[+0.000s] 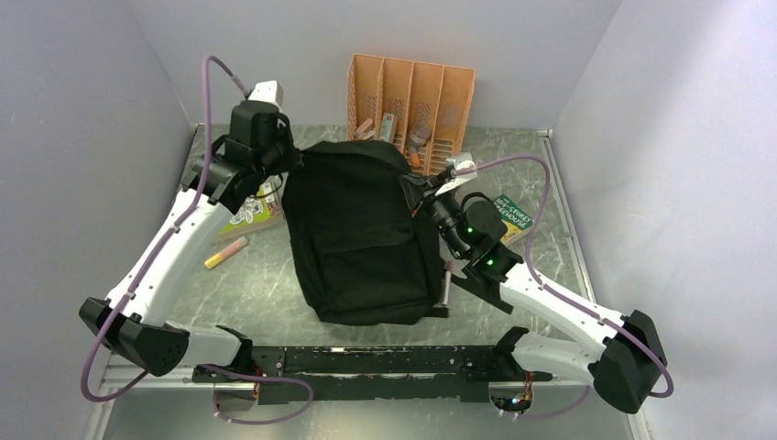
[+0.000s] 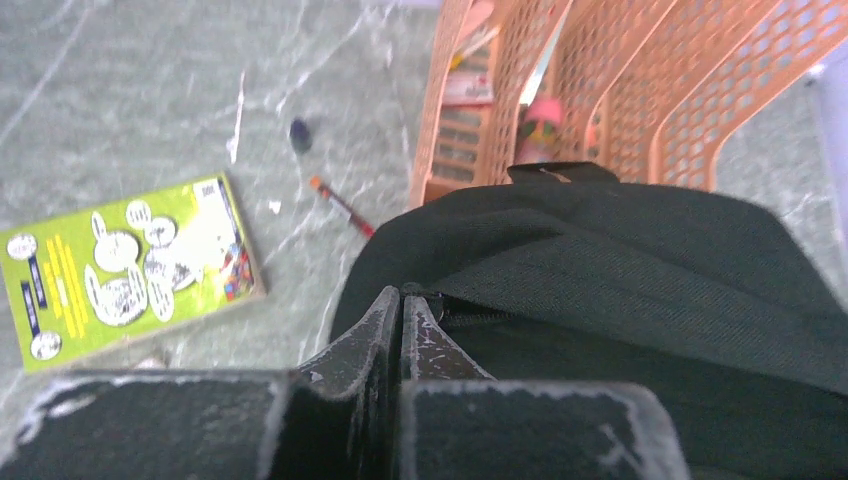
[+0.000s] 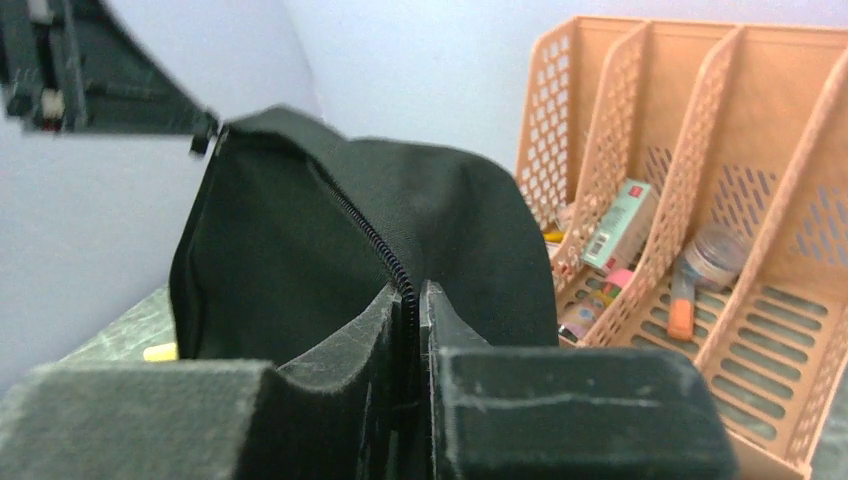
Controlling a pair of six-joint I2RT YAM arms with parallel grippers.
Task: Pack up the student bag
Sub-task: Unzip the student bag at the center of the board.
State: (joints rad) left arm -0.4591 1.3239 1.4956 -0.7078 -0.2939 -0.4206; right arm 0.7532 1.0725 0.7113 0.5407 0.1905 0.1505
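Grey bench (image 1: 266, 295) holds the black bag (image 1: 362, 229) in the middle, with a green book (image 1: 513, 214) lying outside it. Left wrist: left tool (image 2: 402, 300) is clenched on the bag's top. Right wrist: right tool (image 3: 415, 292) pinches its closed zip (image 3: 368, 232). Packing seems barely begun.

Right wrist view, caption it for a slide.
Right end effector closed on the student bag's zipper, orange organiser behind.

Left fingers (image 2: 368, 338) and right fingers (image 3: 358, 342) both pressed together.
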